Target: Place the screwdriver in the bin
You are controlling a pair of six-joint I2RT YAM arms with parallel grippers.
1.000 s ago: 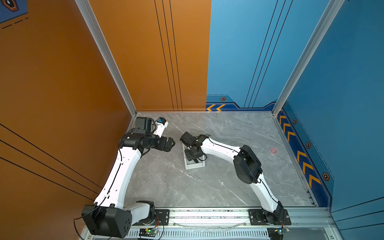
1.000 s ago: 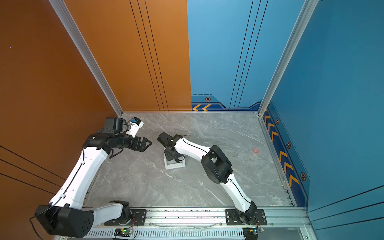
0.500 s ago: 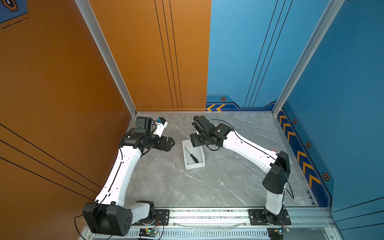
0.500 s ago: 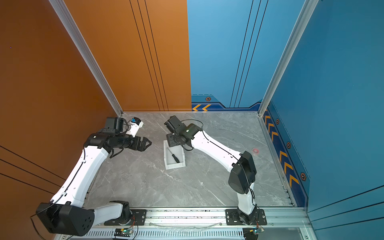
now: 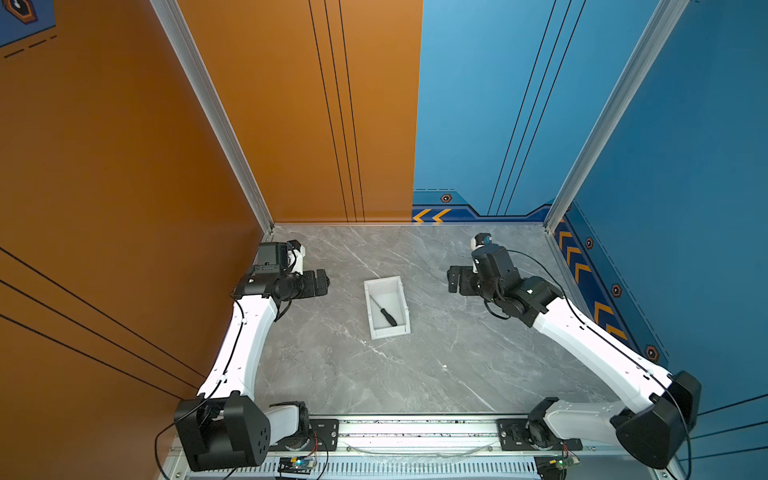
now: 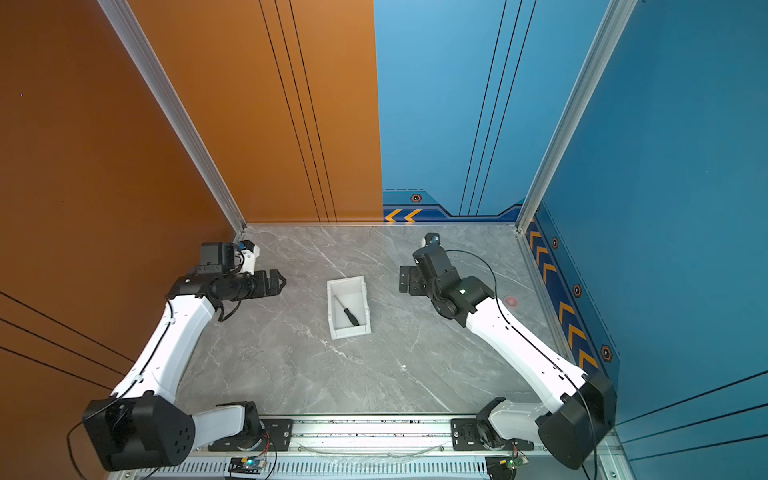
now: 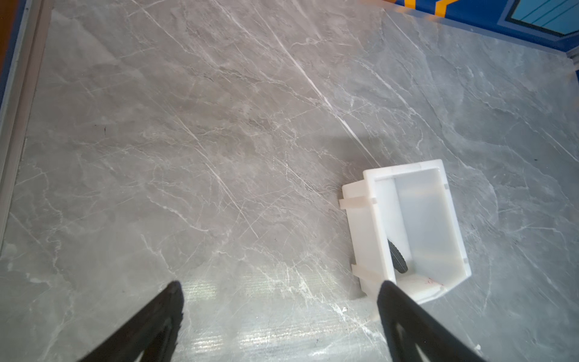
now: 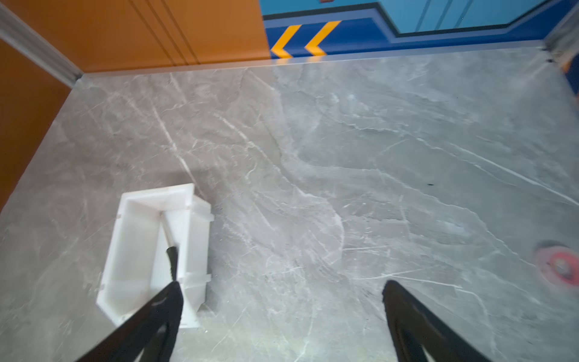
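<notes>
Left wrist: screwdriver (image 7: pixel 397 260), perhaps against bin (image 7: pixel 369 235)

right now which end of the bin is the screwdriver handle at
The end nearer the base rail. The screwdriver lies slantwise in the bin, black handle there, thin shaft toward the far wall.

The screwdriver (image 8: pixel 170 250) is lying inside the white bin (image 8: pixel 156 191), which is sitting on the grey desk (image 8: pixel 344 156). The gripper (image 8: pixel 282 284) is hanging above the desk, fingers spread wide, holding nothing.
</notes>
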